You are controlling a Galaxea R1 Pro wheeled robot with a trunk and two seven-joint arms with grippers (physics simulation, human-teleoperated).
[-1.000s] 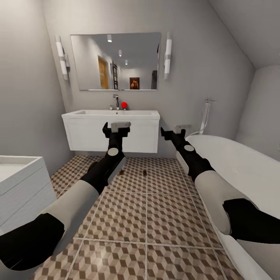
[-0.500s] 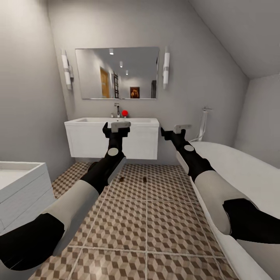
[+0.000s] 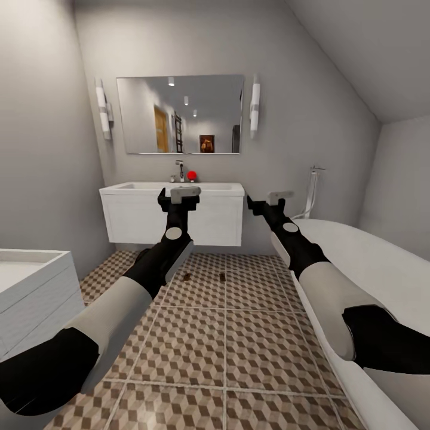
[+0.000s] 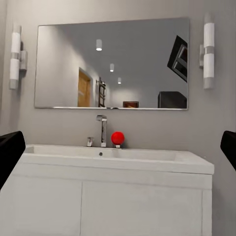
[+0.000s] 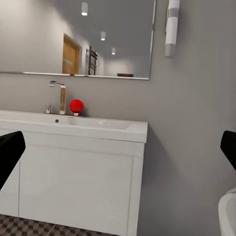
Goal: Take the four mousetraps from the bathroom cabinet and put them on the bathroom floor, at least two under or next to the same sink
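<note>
No legible text, label, brand, number or sign anywhere in these views.

All views toward sink (image 3: 172, 190)

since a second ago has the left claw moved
No. The left claw sits at the same spot beside the right claw; the sink shifted because the camera moved.
</note>
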